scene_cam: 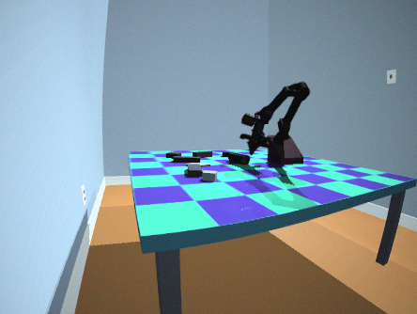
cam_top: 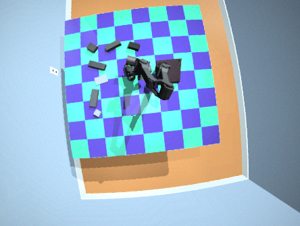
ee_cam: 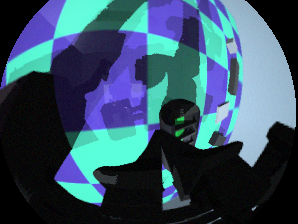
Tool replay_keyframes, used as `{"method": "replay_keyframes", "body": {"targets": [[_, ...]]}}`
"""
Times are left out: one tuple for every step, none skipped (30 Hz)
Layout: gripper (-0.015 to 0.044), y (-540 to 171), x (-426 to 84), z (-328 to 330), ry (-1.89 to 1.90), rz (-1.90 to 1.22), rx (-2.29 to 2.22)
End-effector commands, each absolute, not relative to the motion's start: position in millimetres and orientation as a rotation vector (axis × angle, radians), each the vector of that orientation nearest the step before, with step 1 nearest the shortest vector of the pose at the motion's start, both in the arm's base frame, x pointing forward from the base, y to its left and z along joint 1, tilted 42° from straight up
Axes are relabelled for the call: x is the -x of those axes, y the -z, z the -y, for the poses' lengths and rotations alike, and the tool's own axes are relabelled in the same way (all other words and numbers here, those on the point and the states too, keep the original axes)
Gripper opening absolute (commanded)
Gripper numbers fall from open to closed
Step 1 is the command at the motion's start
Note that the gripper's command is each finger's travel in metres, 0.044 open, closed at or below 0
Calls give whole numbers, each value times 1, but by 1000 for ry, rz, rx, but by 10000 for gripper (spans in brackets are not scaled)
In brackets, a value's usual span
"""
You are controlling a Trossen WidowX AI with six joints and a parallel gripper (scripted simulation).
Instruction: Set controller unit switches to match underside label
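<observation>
The dark grey controller unit is on the bench, left of the arm's base. In the top view the arm's hand covers much of it, and only small green bits of its switches show. In the wrist view two green switch parts show just beyond the fingers, which hide the rest. The switch settings cannot be read in full, and the underside label is not visible. My gripper is shut and empty. It points down close beside the unit, on the base side; contact cannot be told.
Dark blocks and a grey block lie left of and behind the unit. A white plate and a small white block lie at the left. The arm's base stands at the right.
</observation>
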State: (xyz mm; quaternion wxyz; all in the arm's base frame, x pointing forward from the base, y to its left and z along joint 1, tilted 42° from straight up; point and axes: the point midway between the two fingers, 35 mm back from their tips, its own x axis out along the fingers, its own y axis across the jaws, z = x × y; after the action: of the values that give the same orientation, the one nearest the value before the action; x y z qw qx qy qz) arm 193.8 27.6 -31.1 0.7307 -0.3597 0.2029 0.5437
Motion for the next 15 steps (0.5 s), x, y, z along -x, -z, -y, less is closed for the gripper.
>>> {"method": "replay_keyframes", "body": {"targets": [[0,37,-194,-32,-1196,-447,786],[0,38,-194,-33,-1196,-447,786],[0,39,-194,-34,-1196,-448,786],[0,40,-194,-35,-1196,-448,786],[0,41,-194,-37,-1196,-448,786],[0,43,-194,-38,-1196,-448,786],[0,44,-194,-39,-1196,-448,786],[0,45,-195,-40,-1196,-448,786],[0,46,-195,-41,-1196,-448,786],[0,47,-195,-42,-1196,-448,786],[0,48,-195,-43,-1196,-448,785],[0,49,-194,-44,-1196,-447,785],[0,51,-194,-45,-1196,-447,785],[0,52,-194,-47,-1196,-447,785],[0,53,-194,-48,-1196,-446,784]]}}
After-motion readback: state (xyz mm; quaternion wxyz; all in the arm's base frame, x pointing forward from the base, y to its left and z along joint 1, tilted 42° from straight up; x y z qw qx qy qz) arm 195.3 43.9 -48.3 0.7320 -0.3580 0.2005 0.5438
